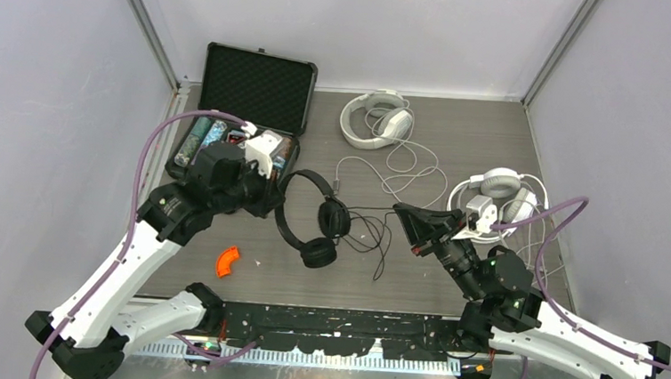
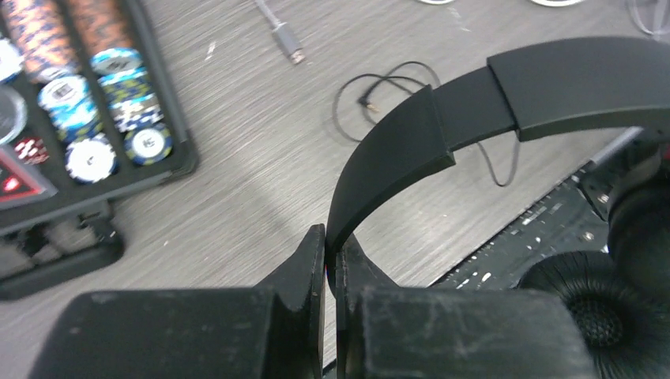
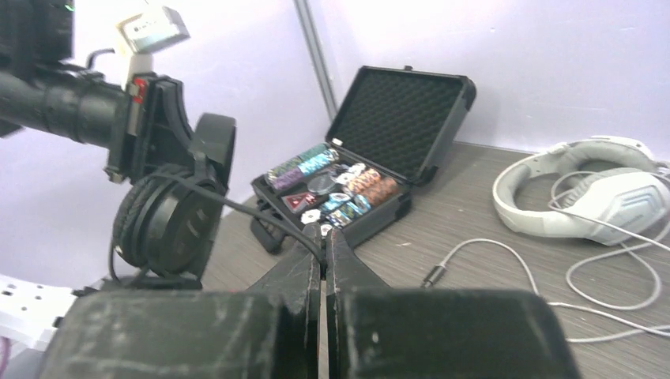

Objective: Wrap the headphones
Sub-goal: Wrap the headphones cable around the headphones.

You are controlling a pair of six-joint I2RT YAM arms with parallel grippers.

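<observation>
**Item 1: slim black on-ear headphones (image 1: 333, 217), plastic band, padded cups.** Middle of the grey wood-grain desk (image 1: 460, 136), towards its near edge. My left gripper (image 2: 332, 245) is clamped on the flat headband (image 2: 395, 150). From the right wrist view the cups seem to hang clear of the surface.

**Item 2: thin black cord (image 3: 237, 207).** It runs from one cup to my right gripper (image 3: 324, 238), whose jaws are pinched together on it. The rest lies in loose loops on the desk between the arms.

**Item 3: two white padded over-ear headphones.** One (image 1: 377, 119) is by the far edge, the other (image 1: 496, 196) by the right edge. Their pale cords (image 1: 405, 163) sprawl between them. Neither is in hand.

**Item 4: sundries.** Open black foam-lined case of poker chips (image 1: 259, 86) at the far left corner. Small orange curved piece (image 1: 228, 260) near the near edge, left.

**Handling note.** I judge the winding has barely begun.
- I would hold the band rigid with the left.
- The right would carry the cord round the band in even turns, under light tension only, so nothing yanks at the cup joint.
- I would re-grip further along the cord after each turn.
- The right arm's circle should be tight, because the pale cords lie just beside it and could snag.
- The trailing loops could knot.
</observation>
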